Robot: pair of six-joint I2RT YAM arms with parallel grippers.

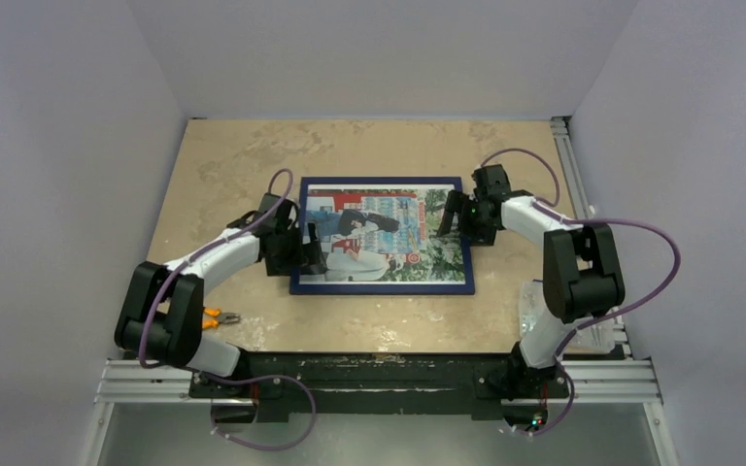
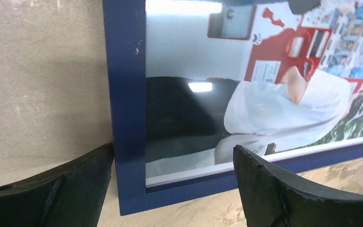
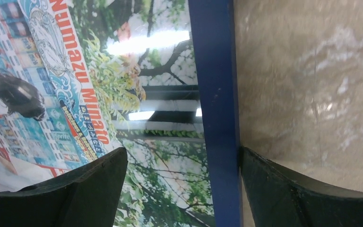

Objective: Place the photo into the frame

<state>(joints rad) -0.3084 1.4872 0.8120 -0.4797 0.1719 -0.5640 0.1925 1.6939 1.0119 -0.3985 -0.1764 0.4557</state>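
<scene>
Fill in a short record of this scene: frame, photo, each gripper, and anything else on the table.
frame: dark blue, flat on the table, front up
photo: inside the frame, face up
left gripper: open, astride the frame's left rail
right gripper: open, astride the frame's right rail
other: orange-handled pliers, near-left part of the table

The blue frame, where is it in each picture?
Top external: the frame lies flat in the middle of the table.
Left wrist: one rail and a corner fill the left half.
Right wrist: one rail runs top to bottom, right of centre.
Shared landmark: the photo inside it shows in all three.
</scene>
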